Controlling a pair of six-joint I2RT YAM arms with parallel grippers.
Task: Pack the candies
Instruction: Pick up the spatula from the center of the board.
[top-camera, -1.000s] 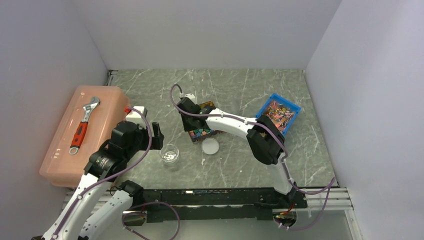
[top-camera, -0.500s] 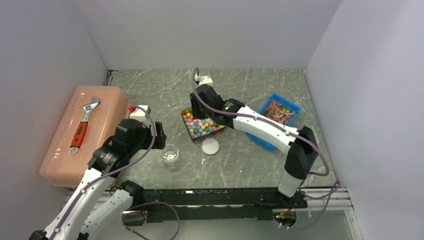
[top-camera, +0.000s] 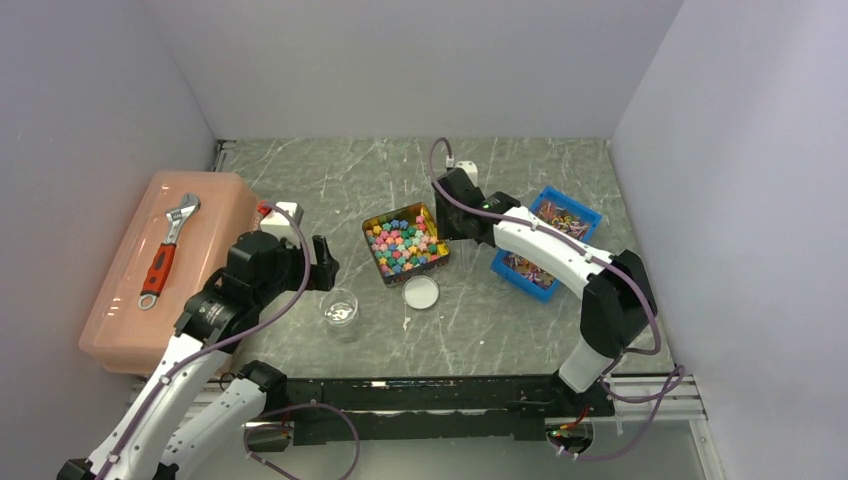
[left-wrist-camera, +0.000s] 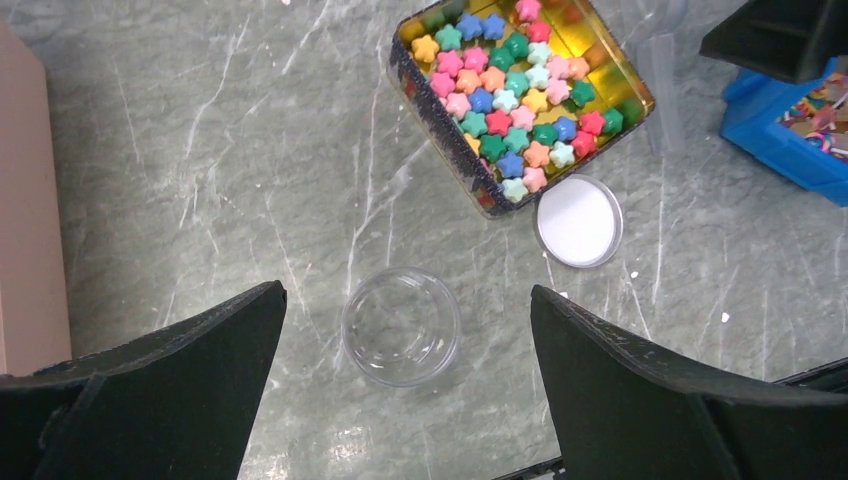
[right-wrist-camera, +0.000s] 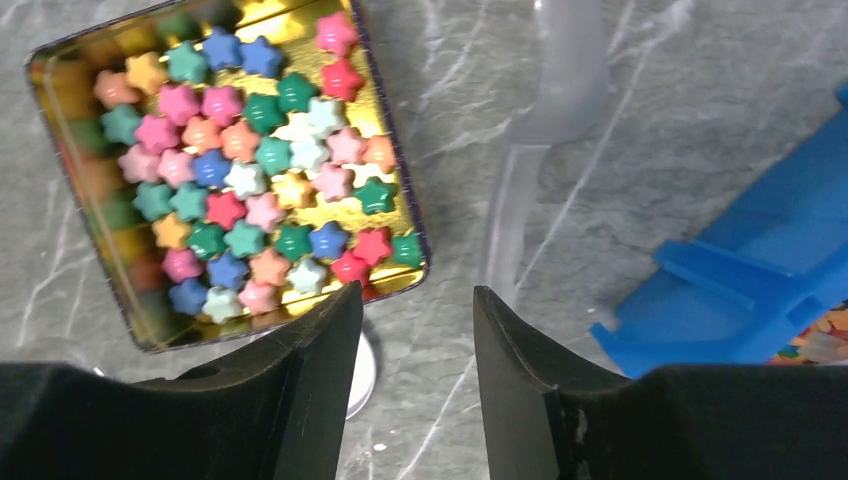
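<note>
Many candies (right-wrist-camera: 262, 190) in tin (right-wrist-camera: 404, 190), beside right pincer (right-wrist-camera: 415, 300).

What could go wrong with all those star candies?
The right pincer hangs open by the clear scoop, which lies flat and may slip away. A bump could tip the tin and scatter candies. The left pincer might knock over the empty jar.

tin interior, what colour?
Shiny gold inside the tin; the right wrist view shows it best.
</note>
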